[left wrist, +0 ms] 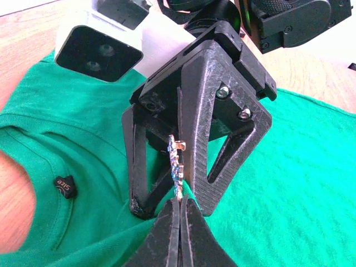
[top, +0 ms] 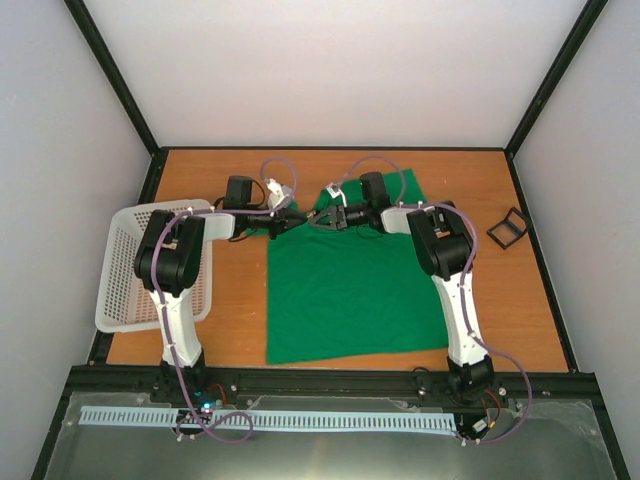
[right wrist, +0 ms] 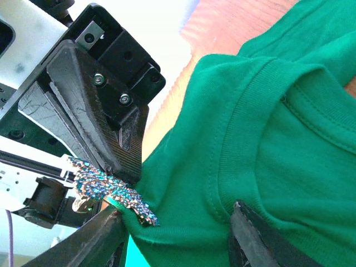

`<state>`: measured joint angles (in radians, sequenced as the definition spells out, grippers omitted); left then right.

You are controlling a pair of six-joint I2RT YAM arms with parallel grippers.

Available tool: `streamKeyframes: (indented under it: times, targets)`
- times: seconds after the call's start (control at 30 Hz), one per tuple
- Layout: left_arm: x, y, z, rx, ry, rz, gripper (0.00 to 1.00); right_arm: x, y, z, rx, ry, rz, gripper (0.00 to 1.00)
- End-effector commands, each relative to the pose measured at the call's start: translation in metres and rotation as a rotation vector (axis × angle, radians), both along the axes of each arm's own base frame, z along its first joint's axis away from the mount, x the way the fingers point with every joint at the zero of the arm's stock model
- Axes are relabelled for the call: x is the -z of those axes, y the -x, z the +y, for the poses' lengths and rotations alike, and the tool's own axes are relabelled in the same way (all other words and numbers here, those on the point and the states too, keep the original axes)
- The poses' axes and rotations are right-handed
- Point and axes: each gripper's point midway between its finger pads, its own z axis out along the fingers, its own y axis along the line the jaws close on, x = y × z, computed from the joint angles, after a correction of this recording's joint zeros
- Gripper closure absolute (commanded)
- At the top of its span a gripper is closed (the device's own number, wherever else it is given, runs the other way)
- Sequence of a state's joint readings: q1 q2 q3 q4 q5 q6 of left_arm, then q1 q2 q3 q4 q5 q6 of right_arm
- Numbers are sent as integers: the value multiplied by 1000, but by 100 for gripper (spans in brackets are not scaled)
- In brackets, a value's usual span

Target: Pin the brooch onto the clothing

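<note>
Left wrist view: left gripper [left wrist: 181, 207] pinches the brooch [left wrist: 177, 166] beside the clothing [left wrist: 300, 183]

Bright green clothing [top: 340, 290], blue-green glittering silvery brooch [right wrist: 108, 191], black fingers [left wrist: 197, 239], white mesh basket [top: 120, 270], orange-brown table [top: 480, 300].

Left gripper [left wrist: 180, 211] jaws pressed shut, right gripper [right wrist: 178, 222] facing it tip to tip, jaws spread wide

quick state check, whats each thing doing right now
left gripper: shut on brooch
brooch: held at the collar, not visibly pinned
right gripper: open, astride the collar fabric
t-shirt: spread out flat, puckered at collar
basket: upright
black frame box: resting right of t-shirt, apart
</note>
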<state>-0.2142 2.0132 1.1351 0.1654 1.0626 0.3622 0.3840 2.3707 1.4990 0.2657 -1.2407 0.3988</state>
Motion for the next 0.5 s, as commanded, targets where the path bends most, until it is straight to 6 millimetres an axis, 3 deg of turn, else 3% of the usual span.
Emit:
streamKeyframes:
  times: [0.0,0.47]
  targets:
    - [-23,31,-17,139,69,-49,99,9,-25,-5,84,31,46,53]
    - [-25,26,-17,108,64,-35,99,19,-56,-16,296,74,187,51]
